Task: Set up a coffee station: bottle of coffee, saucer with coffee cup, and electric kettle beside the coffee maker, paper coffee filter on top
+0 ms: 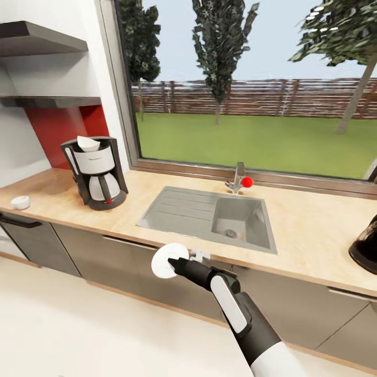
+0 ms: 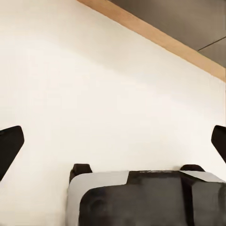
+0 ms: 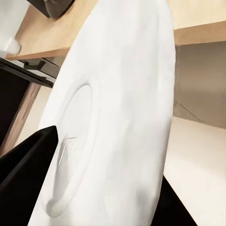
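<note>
- Right hand [image 1: 175,264] is clamped on the saucer [image 1: 168,260], holding it tilted on edge in front of the near edge of the tabletop [image 1: 309,225], just near-side of the sink [image 1: 209,215].
- Right wrist view: saucer [image 3: 113,122] sits between the two dark fingers [image 3: 26,174], underside ring facing the camera; tabletop edge and cabinet fronts lie behind it.
- Left hand [image 2: 113,146]: fingers spread wide apart, nothing between them; it looks at pale floor [image 2: 94,84] with a wood strip and grey cabinet base beyond.
- Coffee maker [image 1: 96,173] stands upright at the far left of the tabletop, below the shelf [image 1: 42,44], with a white paper filter [image 1: 88,143] on top.
- Small white coffee cup [image 1: 20,202] sits on the tabletop left of the coffee maker, near the left edge, well apart from the saucer.
- Dark electric kettle [image 1: 366,243] is at the right edge of the tabletop, partly cut off by the frame.
- Faucet [image 1: 239,179] with a red knob stands behind the sink, below the window [image 1: 251,84].
</note>
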Robot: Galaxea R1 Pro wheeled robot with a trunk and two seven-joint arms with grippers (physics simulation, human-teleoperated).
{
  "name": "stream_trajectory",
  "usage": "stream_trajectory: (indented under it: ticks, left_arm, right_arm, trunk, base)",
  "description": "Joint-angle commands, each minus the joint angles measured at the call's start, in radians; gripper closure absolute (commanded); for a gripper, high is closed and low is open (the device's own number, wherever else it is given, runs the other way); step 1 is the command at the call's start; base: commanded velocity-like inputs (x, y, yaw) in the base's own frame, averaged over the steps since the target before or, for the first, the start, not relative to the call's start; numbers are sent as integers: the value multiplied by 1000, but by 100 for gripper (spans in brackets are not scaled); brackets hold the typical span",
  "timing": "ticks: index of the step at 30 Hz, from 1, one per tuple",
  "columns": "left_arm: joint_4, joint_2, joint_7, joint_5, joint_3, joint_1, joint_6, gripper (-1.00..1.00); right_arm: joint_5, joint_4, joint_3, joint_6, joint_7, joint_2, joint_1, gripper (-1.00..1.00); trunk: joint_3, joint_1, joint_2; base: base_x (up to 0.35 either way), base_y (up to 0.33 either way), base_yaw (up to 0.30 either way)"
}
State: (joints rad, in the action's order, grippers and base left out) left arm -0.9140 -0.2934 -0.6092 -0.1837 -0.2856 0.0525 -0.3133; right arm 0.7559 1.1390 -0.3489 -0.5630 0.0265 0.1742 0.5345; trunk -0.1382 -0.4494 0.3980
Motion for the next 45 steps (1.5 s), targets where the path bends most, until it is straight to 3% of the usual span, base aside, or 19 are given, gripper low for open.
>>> stream_trajectory:
  ticks: [1, 2, 3, 7, 8, 10, 14, 17, 28, 41, 45]
  left_arm:
    - [8, 1, 22, 8, -1, 2, -8, -100]
    - [45, 5, 105, 62, -1, 4, -6, -100]
    - [105, 16, 241, 123, 2, 2, -6, -100]
    - [154, 53, 407, 157, 8, 0, -13, -100]
    - [171, 62, 483, 176, 13, 0, -16, -100]
    - [194, 76, 570, 194, 23, -1, -24, -100]
    - [248, 137, 754, 215, 71, -3, -35, -100]
    - [265, 152, 765, 215, 78, 3, -24, -100]
    - [323, 141, 740, 211, 56, 4, -29, -100]
    - [360, 142, 741, 215, 60, 4, -28, -100]
    - [361, 142, 736, 218, 64, 4, 19, -100]
  right_arm:
    - [5, 3, 0, -4, 3, 0, 1, 100]
    - [5, 11, -1, -4, 3, 0, 1, 100]
    - [5, 20, -1, -4, 3, 0, 1, 100]
    - [5, 35, -2, -6, 3, 0, 1, 100]
    - [5, 37, -2, -6, 3, 0, 1, 100]
    - [5, 39, 0, -6, 3, 0, 1, 100]
    - [5, 67, 0, -7, 3, 0, 1, 100]
    - [20, 70, 17, -25, 17, 0, 1, 100]
    - [13, 73, 6, -18, -3, 0, 1, 100]
    - [11, 71, 7, -18, -4, 0, 1, 100]
    - [12, 71, 7, -18, -4, 0, 1, 100]
  trunk:
    - [-2, -1, 2]
    - [-2, -1, 2]
    - [-2, -1, 2]
    - [-2, -1, 2]
    - [-2, -1, 2]
    - [-2, -1, 2]
    - [-2, -1, 2]
    - [-2, -1, 2]
    - [-2, -1, 2]
    - [-2, -1, 2]
    - [-2, -1, 2]
  base:
    - [0, 0, 238]
    - [0, 0, 235]
    - [0, 0, 233]
    - [0, 0, 232]
    - [0, 0, 232]
    - [0, 0, 168]
    - [0, 0, 33]
    - [0, 0, 0]
    - [24, 11, 0]
    - [292, 161, 0]
    - [321, 121, 0]
